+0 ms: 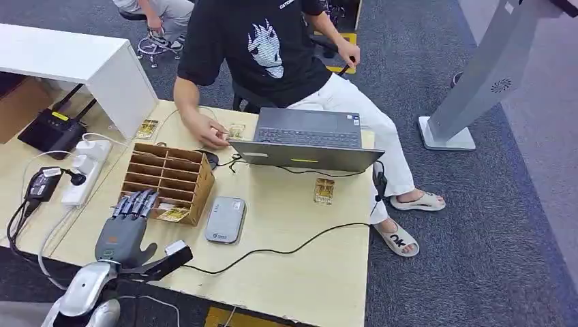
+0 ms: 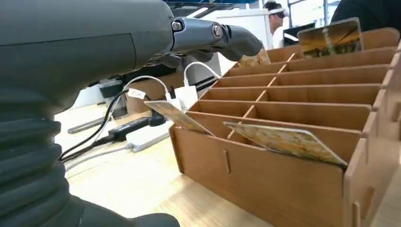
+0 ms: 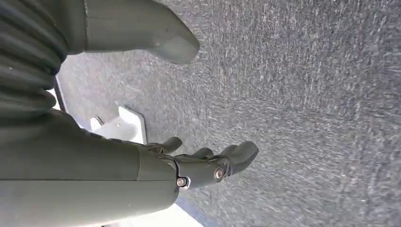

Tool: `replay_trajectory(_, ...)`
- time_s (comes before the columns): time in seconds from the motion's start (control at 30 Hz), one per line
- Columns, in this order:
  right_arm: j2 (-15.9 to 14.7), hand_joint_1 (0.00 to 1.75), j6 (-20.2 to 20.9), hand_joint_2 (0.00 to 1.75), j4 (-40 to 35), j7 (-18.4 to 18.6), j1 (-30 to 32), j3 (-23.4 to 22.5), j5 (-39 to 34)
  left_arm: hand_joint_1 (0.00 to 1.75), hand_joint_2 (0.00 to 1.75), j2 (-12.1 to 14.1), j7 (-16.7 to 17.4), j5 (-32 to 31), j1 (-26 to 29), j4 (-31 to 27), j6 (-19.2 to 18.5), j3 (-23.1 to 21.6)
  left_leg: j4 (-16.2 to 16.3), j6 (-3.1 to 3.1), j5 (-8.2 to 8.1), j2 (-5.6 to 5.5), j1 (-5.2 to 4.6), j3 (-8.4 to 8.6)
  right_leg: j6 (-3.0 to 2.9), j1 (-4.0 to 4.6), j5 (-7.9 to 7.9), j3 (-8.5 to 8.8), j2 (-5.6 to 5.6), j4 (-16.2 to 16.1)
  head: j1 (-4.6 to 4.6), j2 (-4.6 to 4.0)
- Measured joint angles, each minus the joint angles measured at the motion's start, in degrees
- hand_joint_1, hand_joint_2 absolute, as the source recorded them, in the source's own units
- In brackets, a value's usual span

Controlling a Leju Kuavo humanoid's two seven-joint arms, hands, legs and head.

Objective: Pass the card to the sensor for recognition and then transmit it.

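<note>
My left hand [image 1: 126, 228] lies flat at the table's near left, fingers stretched out to the front row of a wooden slotted card box [image 1: 198, 187]. It holds nothing. A yellowish card [image 1: 174, 213] leans in the front slot just right of my fingertips. The left wrist view shows that card [image 2: 288, 139] and a second one [image 2: 177, 116] leaning in the box [image 2: 283, 189], under my hand [image 2: 94, 47]. The grey card sensor [image 1: 226, 219] lies flat right of the box. My right hand [image 3: 142, 156] hangs over grey carpet, fingers apart and holding nothing.
A person in a black shirt sits at the far side behind an open laptop [image 1: 307, 139], one hand on the table. Loose cards [image 1: 324, 191] [image 1: 146, 128] [image 1: 236, 131] lie about. A black cable [image 1: 286, 248] crosses the table; a power strip [image 1: 85, 170] sits left.
</note>
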Motion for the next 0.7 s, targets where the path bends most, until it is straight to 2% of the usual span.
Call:
replay_trajectory(0.27,0.0,0.0,0.13,1.75,0.0,-0.02,-0.03,0.51,0.13,0.0,1.75,-1.42,-0.55,-0.5,-1.63,3.02,0.44,0.7,0.01,0.0,0.0,0.01,0.0,-0.01,0.01,0.0,0.0,-0.02,0.01,0.0,0.02,0.0)
replay_trajectory(0.57,0.0,0.0,0.28,1.75,0.0,-0.31,-0.06,1.12,1.27,0.0,1.75,-2.45,-3.13,-1.55,-4.75,6.5,1.64,0.81,0.01,0.0,0.0,0.01,0.0,-0.01,0.04,0.0,0.03,-0.02,0.01,0.0,0.0,0.0)
replay_trajectory(0.7,0.0,0.0,0.28,1.75,0.0,-0.33,-0.05,1.51,1.68,0.05,1.75,-2.97,-4.17,-1.18,-5.55,7.35,2.03,0.81,0.02,0.0,0.01,0.01,0.0,-0.01,0.05,0.0,0.03,-0.03,0.01,0.0,0.02,0.0)
